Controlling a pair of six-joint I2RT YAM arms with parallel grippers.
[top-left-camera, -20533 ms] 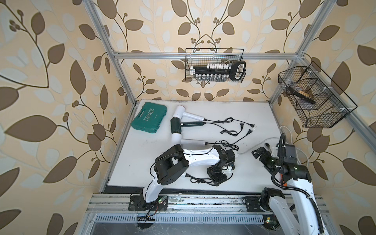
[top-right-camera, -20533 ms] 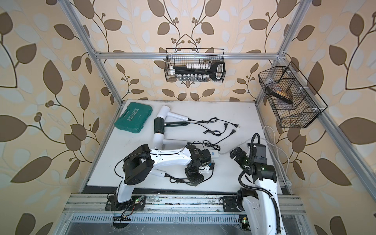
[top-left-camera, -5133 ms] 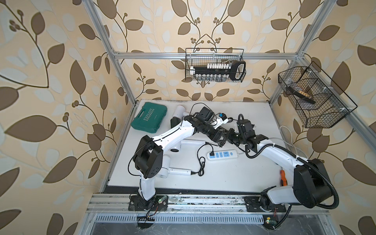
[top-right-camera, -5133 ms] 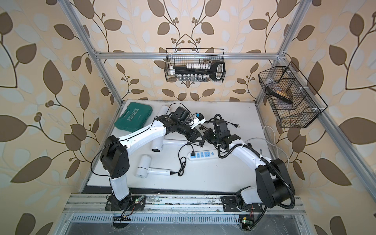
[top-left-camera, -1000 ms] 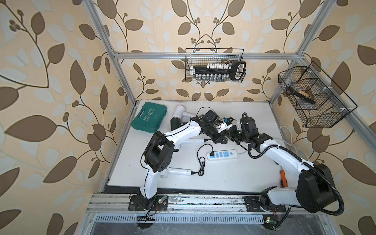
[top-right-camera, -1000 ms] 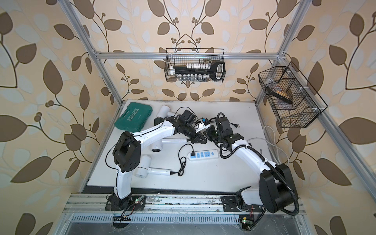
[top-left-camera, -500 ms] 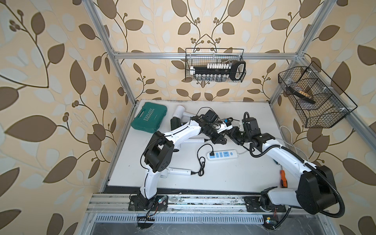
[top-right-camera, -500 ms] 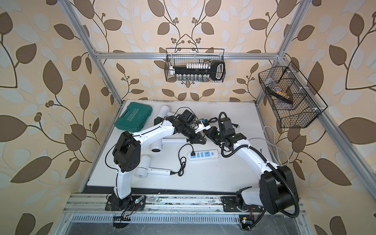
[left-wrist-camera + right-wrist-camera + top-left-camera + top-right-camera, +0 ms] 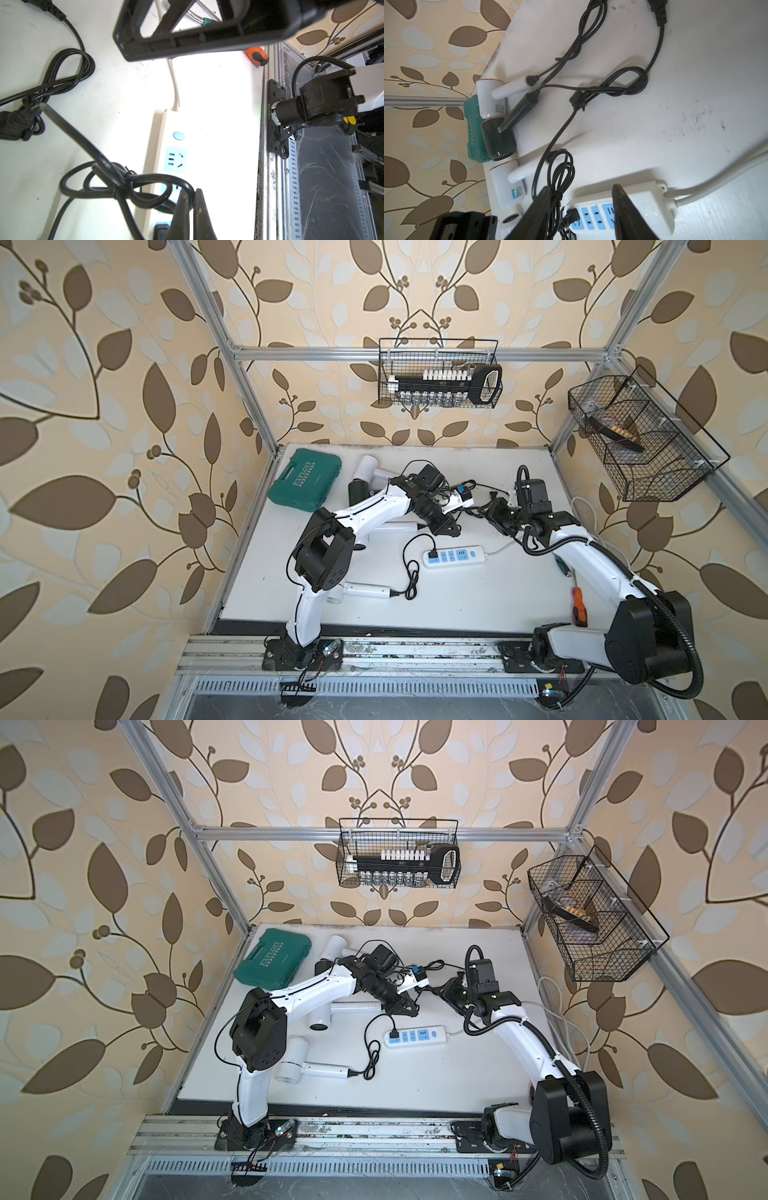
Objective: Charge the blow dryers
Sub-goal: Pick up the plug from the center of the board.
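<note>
Left pincer (image 9: pixel 190 192): closed on a black cord (image 9: pixel 124 182), a knotted bundle of which hung over the power strip (image 9: pixel 160 133), above the middle of the desk (image 9: pixel 478 605). Right pincer (image 9: pixel 580 187): jaws apart, nothing between them. A cord bundle hung against one finger (image 9: pixel 537 207); whether this was the same cord could not be told. This pincer stood just beside the left pincer, on the side of the right edge.

Blow dryers (image 9: pixel 506 187), four in all.
White dryer (image 9: pixel 368 466): near the back edge, just beside a teal case (image 9: pixel 305 481) lying in the back left corner.
Dark green dryer (image 9: pixel 358 491): just in front of the first, also beside the case; touching it or not could not be told.
Second white dryer (image 9: pixel 322 1015): toward the middle of the desk, largely hidden under the left arm.
Third white dryer (image 9: pixel 293 1060): near the front left corner, handle pointing toward the right edge. Its cord ran to a plug (image 9: pixel 432 554) seated in the strip's end socket nearest the left edge.

Power strip: white with blue sockets, lying at the middle of the desk, parallel to the front edge, white lead running toward the right edge.
Orange-handled screwdriver (image 9: pixel 578 605): beside the right edge, toward the front.
</note>
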